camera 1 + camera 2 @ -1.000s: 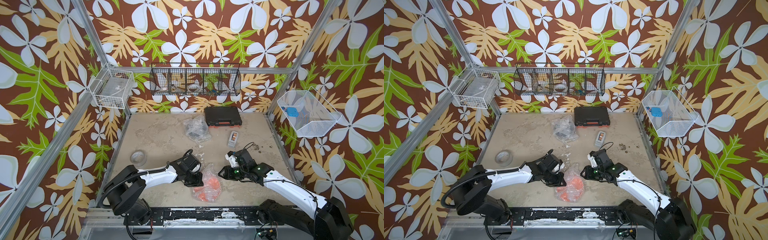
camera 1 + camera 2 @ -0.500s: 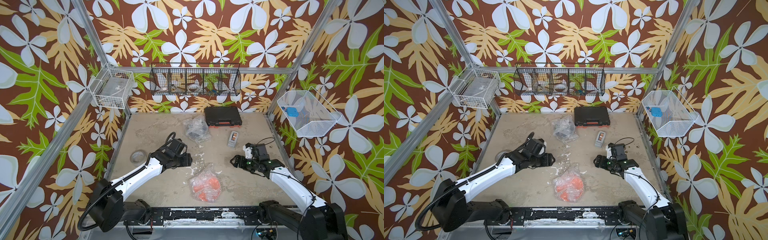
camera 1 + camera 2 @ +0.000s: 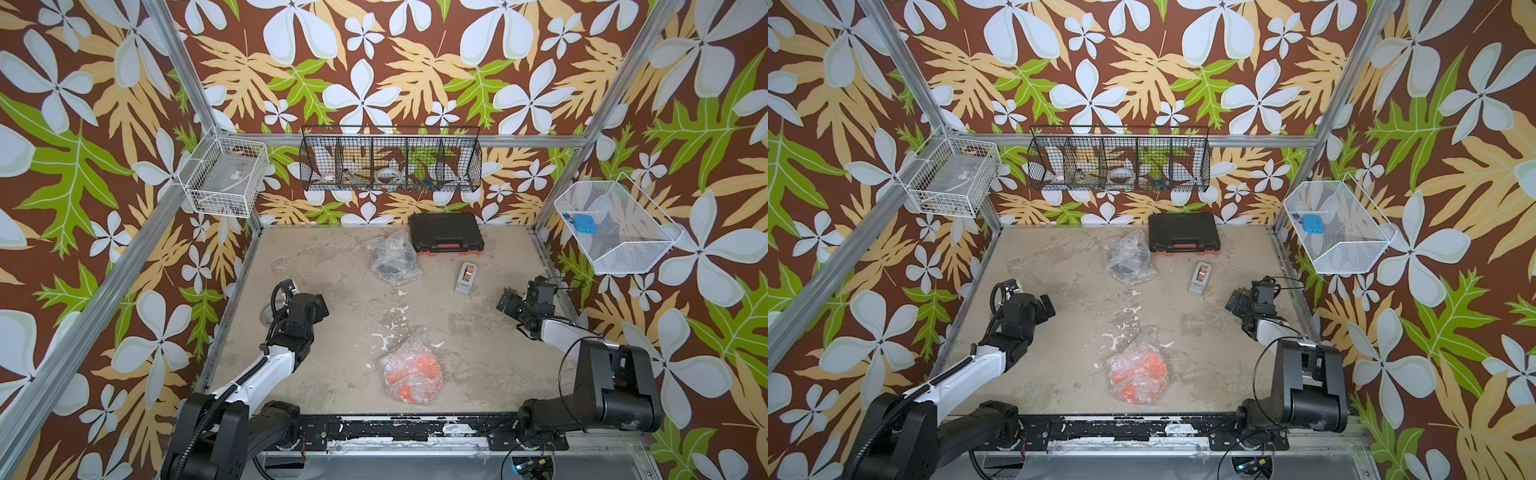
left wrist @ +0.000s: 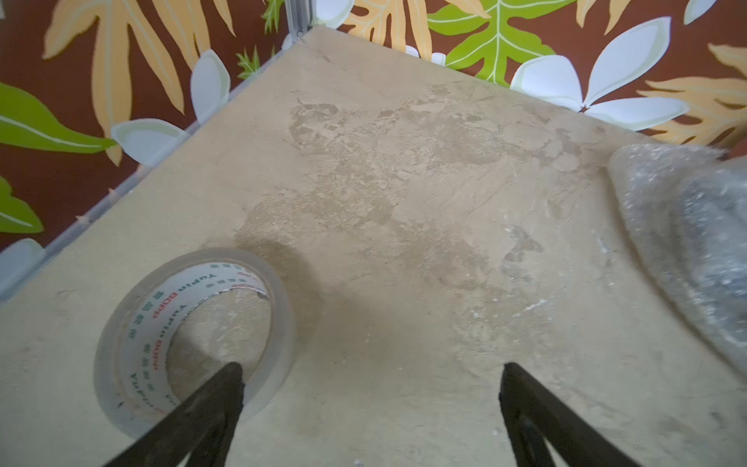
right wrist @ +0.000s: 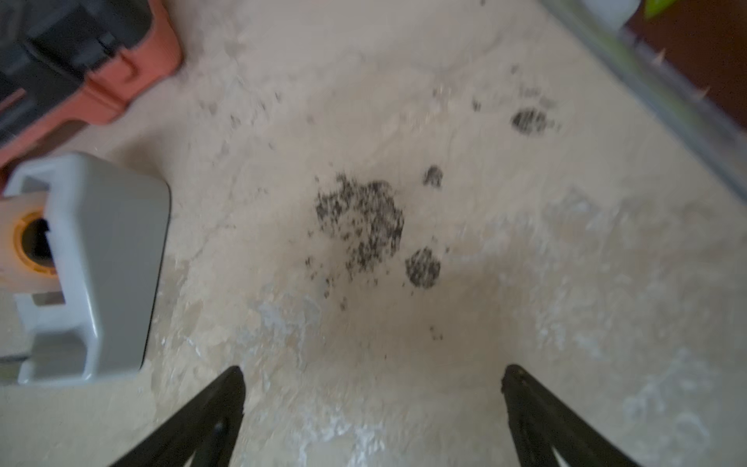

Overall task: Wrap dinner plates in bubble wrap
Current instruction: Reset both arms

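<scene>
Two dinner plates lie wrapped on the table in both top views. The orange plate [image 3: 409, 374] [image 3: 1138, 374] is bundled in crinkly bubble wrap [image 3: 415, 349] near the front middle. The black plate [image 3: 390, 262] [image 3: 1127, 262] sits in its own bubble wrap bundle [image 4: 695, 250] towards the back. My left gripper [image 3: 318, 307] [image 3: 1044, 309] [image 4: 372, 368] hovers open at the left side, well away from both bundles, holding nothing. My right gripper [image 3: 509, 303] [image 3: 1235, 301] [image 5: 372, 370] is open and holds nothing over bare table at the right side.
A roll of clear tape [image 4: 194, 335] lies just beside my left fingers. A grey tape dispenser [image 3: 466, 278] [image 5: 89, 267] and a black tool case [image 3: 445, 237] sit at the back right. Wire baskets [image 3: 390, 164] hang on the walls. Dark specks [image 5: 359, 218] mark the table.
Both arms have pulled away from the orange bundle, the left one to the left, the right one to the right edge. Both grippers have opened; the bundle stays put.
</scene>
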`<move>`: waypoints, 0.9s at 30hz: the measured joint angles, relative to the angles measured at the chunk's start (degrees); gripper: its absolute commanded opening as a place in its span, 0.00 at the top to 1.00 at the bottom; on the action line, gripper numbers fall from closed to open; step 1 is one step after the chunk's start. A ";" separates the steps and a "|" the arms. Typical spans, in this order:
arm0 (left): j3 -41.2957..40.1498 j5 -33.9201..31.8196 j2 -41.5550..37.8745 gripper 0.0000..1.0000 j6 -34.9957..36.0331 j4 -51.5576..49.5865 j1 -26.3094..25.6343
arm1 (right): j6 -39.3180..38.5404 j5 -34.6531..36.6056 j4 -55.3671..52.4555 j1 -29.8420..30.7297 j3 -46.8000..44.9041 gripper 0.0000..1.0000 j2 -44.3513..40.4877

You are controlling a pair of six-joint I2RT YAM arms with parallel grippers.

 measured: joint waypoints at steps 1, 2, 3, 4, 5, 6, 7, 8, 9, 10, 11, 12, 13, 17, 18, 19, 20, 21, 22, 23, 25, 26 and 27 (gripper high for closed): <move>-1.62 -0.98 0.15 0.00 1.84 4.46 0.37 | -1.73 1.25 4.90 1.05 -2.58 0.00 -1.01; -3.13 -1.73 0.57 0.00 3.56 9.11 0.68 | -3.13 1.86 9.27 1.97 -4.92 0.00 -1.55; -5.01 -2.21 1.57 0.00 5.31 14.43 0.68 | -4.52 2.71 13.33 2.95 -7.19 0.00 -1.73; -6.80 -2.25 3.08 0.00 7.02 19.19 0.68 | -5.77 3.61 17.09 3.78 -9.16 0.00 -1.73; -7.96 -2.19 4.74 0.00 8.28 22.29 0.68 | -7.08 4.85 20.72 4.76 -10.82 0.00 -1.60; -8.72 -2.29 7.63 0.00 9.94 26.10 0.66 | -8.66 5.95 25.03 5.75 -12.46 0.00 -1.16; -8.22 -2.16 9.97 0.00 11.52 27.82 0.72 | -10.14 5.46 28.63 6.51 -13.68 0.00 -0.61; -7.39 -1.90 11.43 0.00 12.61 28.79 0.81 | -11.17 5.31 30.73 6.97 -14.29 0.00 -0.24; -6.49 -1.49 13.09 0.00 13.70 31.50 0.98 | -12.20 5.33 33.14 7.23 -14.73 0.00 0.15; -6.19 -0.68 14.60 0.00 14.58 35.01 1.33 | -13.27 5.31 35.74 7.30 -15.15 0.00 0.50; -6.43 0.92 15.72 0.00 15.06 37.88 1.97 | -14.05 5.11 38.75 7.43 -16.02 0.00 0.74; -6.69 2.45 16.85 0.00 15.69 39.95 3.02 | -14.73 4.76 42.34 7.58 -17.66 0.00 0.96; -6.80 4.28 17.22 0.00 15.69 40.09 3.87 | -15.17 4.42 45.70 7.63 -19.61 0.00 1.49; -11.98 10.60 17.70 0.02 16.87 49.83 5.20 | -16.63 3.80 50.49 7.48 -21.14 0.00 3.08; -13.35 12.02 18.80 0.00 17.25 52.54 5.18 | -16.98 3.10 52.37 7.52 -21.00 0.00 3.17; -13.40 13.27 18.93 0.00 17.46 51.39 5.16 | -17.46 2.75 52.96 7.54 -20.79 0.00 3.17; -13.31 13.86 18.97 0.00 17.66 52.06 5.25 | -17.44 2.73 53.40 7.61 -20.74 0.00 3.19; -13.31 14.08 19.39 0.00 18.05 54.84 5.38 | -17.46 2.71 53.94 7.61 -20.79 0.00 3.17; -13.16 14.38 19.23 0.00 18.10 55.08 5.46 | -17.57 2.75 54.16 7.61 -20.79 0.01 3.17; -13.25 15.08 18.82 0.00 18.10 55.19 5.46 | -17.64 2.75 54.47 7.61 -20.85 0.00 3.17; -14.10 15.15 18.97 0.00 18.12 57.92 5.46 | -17.64 2.75 54.51 7.63 -20.87 0.00 3.13; -14.34 15.17 18.60 0.00 18.16 57.57 5.44 | -17.66 2.75 54.60 7.72 -20.90 0.00 3.13; -14.40 15.21 18.40 0.00 18.32 57.79 5.40 | -17.66 2.73 54.66 7.80 -20.90 0.00 3.10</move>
